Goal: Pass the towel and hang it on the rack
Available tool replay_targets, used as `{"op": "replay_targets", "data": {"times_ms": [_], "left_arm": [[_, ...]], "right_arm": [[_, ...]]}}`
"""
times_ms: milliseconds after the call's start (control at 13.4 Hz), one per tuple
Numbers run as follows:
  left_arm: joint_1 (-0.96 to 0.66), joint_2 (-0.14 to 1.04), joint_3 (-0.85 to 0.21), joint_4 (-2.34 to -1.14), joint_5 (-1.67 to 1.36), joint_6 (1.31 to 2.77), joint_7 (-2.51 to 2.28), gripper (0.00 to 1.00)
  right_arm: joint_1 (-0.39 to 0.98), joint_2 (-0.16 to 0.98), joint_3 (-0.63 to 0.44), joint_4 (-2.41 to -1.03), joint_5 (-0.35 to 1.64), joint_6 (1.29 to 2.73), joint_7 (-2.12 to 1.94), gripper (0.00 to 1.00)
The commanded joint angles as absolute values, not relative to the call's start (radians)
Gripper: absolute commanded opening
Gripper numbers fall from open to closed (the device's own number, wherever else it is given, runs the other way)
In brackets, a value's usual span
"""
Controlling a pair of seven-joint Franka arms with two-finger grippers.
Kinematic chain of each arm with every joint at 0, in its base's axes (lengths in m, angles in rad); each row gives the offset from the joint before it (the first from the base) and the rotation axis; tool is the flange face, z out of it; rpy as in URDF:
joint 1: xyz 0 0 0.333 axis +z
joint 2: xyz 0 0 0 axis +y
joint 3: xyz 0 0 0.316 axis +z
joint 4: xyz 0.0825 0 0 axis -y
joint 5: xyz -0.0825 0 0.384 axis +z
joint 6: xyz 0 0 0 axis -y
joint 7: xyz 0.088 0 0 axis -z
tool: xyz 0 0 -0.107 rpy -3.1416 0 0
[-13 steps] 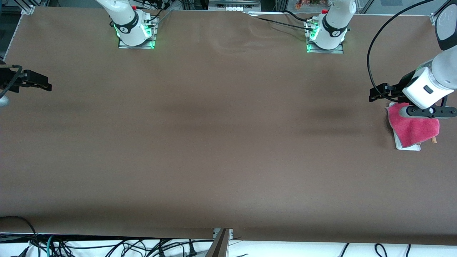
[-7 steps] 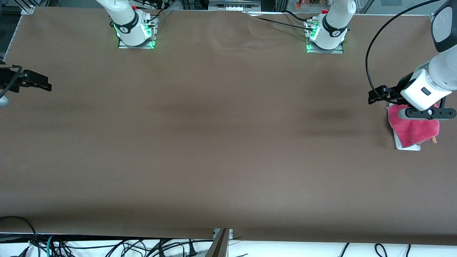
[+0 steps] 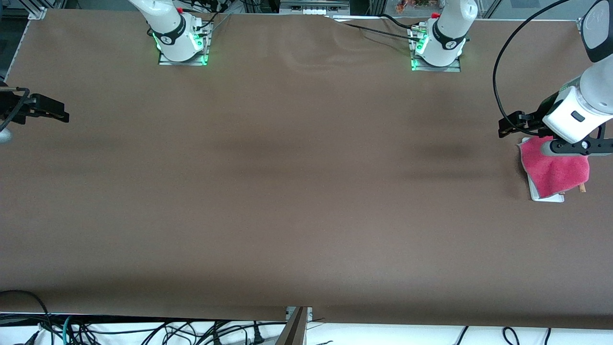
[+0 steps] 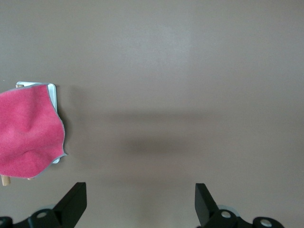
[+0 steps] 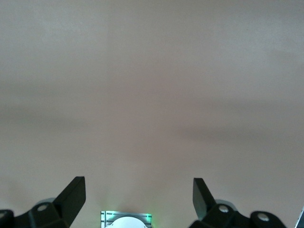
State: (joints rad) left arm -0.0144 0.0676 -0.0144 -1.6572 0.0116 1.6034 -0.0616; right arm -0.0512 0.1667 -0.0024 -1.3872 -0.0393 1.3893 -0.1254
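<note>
Closing stage of the hang: the towel [image 3: 554, 169] lies draped over the rack [image 3: 547, 197] at the left arm's end of the table, covering most of it; only the white base's edge and a few brown rod tips [image 3: 582, 188] show past the pink cloth; nothing grips the cloth.

Left gripper [image 3: 510, 125]: up in the air over bare table just beside the rack's end, its fingers spread wide and holding nothing; in the left wrist view the two fingertips [image 4: 76, 199] stand well apart, with the towel [image 4: 27, 137] off to one side of the gap and clear of both fingers.

Right gripper [image 3: 50, 111]: waits at the right arm's end of the table, well apart from towel and rack; its fingers [image 5: 73, 192] are likewise spread and empty, over bare table.

Judgement: the pass and the hang appear done, the step in hand being the release and withdrawal; the next move calls only for the left arm to draw away without snagging the cloth or nudging the light rack.
</note>
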Motion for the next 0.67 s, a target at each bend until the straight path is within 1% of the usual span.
{"op": "replay_targets", "data": {"times_ms": [0,224,447,596], "left_arm": [[-0.021,0.043,-0.003,-1.669,-0.014,1.609,-0.054,1.0],[-0.021,0.046,-0.009,-1.666,-0.015,1.621,-0.06,1.0],[-0.023,0.077,-0.009,-1.623,-0.023,1.621,-0.064,1.0],[-0.021,0.08,-0.009,-1.62,-0.046,1.618,-0.063,1.0]], "right_arm": [[-0.058,0.166,0.0,-1.393,-0.026,1.396,-0.127,1.0],[-0.058,0.176,-0.002,-1.375,-0.026,1.396,-0.127,1.0],[-0.058,0.181,0.0,-1.37,-0.028,1.396,-0.127,1.0],[-0.058,0.183,-0.002,-1.37,-0.031,1.396,-0.127,1.0]]}}
